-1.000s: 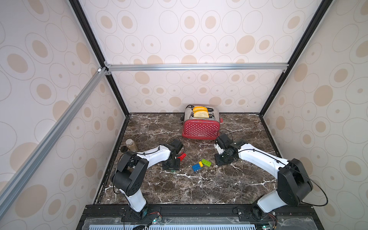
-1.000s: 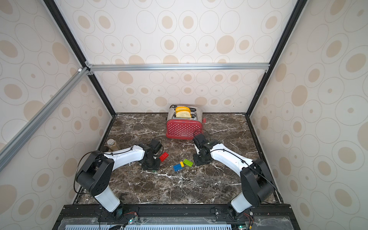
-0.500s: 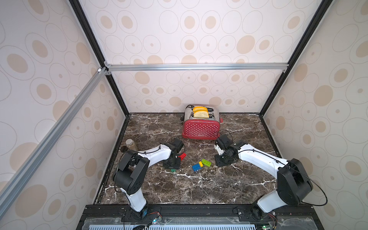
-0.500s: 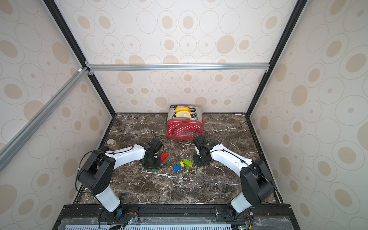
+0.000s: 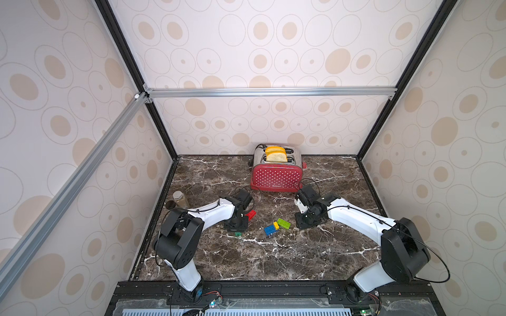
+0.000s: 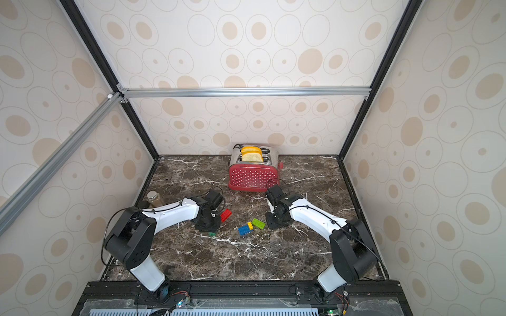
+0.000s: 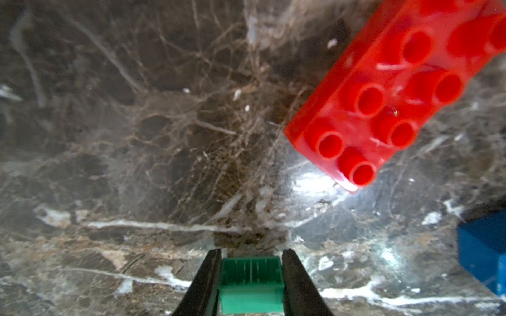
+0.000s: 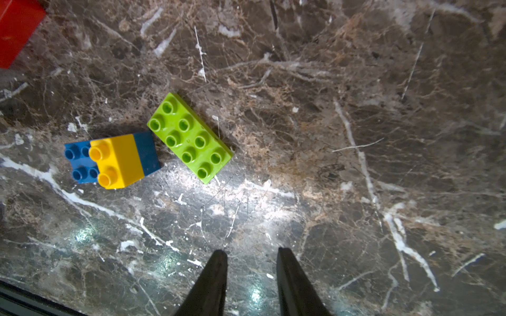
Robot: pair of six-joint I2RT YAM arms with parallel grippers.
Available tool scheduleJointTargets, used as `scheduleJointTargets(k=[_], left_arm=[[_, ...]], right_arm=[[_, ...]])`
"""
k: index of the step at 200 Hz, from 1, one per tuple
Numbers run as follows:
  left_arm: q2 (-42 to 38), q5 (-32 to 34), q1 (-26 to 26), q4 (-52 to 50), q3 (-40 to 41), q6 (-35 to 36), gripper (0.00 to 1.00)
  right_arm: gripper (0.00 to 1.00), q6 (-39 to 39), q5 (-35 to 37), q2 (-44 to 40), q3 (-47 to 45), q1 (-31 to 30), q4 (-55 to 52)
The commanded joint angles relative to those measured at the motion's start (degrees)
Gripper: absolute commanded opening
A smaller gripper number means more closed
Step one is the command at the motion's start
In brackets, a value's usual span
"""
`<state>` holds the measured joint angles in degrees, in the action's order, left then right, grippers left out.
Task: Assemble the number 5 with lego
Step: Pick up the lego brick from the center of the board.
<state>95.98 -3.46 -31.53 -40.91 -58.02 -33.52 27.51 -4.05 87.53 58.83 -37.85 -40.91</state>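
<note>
The lego lies in separate pieces on the marble floor, and no number 5 is in view. My left gripper (image 7: 251, 253) is shut on the small dark-green brick (image 7: 251, 281), which rests low on the floor (image 5: 238, 234). The red brick (image 7: 388, 90) lies just beyond it (image 5: 251, 214). A yellow brick (image 8: 117, 160) sits on the blue brick (image 8: 147, 151), with the lime-green brick (image 8: 189, 136) beside them (image 6: 258, 223). My right gripper (image 8: 252, 253) hovers open and empty, a short way from the lime-green brick.
A red polka-dot toaster (image 5: 276, 175) holding toast stands at the back middle, close behind my right wrist. A small jar (image 5: 180, 198) stands by the left wall. Patterned walls enclose the floor on three sides.
My left gripper's jaws have narrowed onto the dark-green brick. The right arm and the other bricks have not moved.
</note>
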Motion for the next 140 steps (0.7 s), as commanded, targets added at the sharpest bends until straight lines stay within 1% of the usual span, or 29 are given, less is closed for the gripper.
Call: scheduleJointTargets(k=[1, 21, 37, 53, 82, 110, 114, 140], left_arm=[[-4.39, 0.17, 0.52, -3.07, -3.62, -1.17, 0.3], [-8.2, -1.84, 1.84, -3.22, -5.09, -2.76, 0.3], [-11.17, -2.59, 2.54, -3.24, -6.87, -4.03, 0.3], [-13.35, -3.71, 3.03, -3.01, -9.16, -5.81, 0.31], [-16.68, -7.13, 3.65, -0.09, -12.01, -10.56, 0.3], [-19.81, -10.11, 4.02, 4.16, -12.56, -16.97, 0.31], [-20.33, -10.53, 4.02, 6.48, -12.43, -18.13, 0.31], [-22.64, -14.38, 4.23, 13.56, -10.9, -25.82, 0.31]], right_arm=[[0.36, -2.51, -1.9, -3.65, 0.93, 0.24, 1.29], [0.37, -4.82, -4.52, -7.23, 1.02, 0.23, 4.19], [0.43, -6.36, -6.51, -10.7, 0.78, 0.23, 7.11], [0.47, -7.41, -8.21, -13.74, 0.91, 0.25, 10.38], [0.47, -7.91, -10.44, -18.12, 0.02, 0.23, 18.14], [0.47, -7.75, -12.91, -21.75, -3.68, -0.03, 29.18], [0.46, -7.67, -13.14, -22.3, -4.72, -0.1, 31.36], [0.46, -8.38, -13.56, -24.58, -10.33, -1.58, 44.4]])
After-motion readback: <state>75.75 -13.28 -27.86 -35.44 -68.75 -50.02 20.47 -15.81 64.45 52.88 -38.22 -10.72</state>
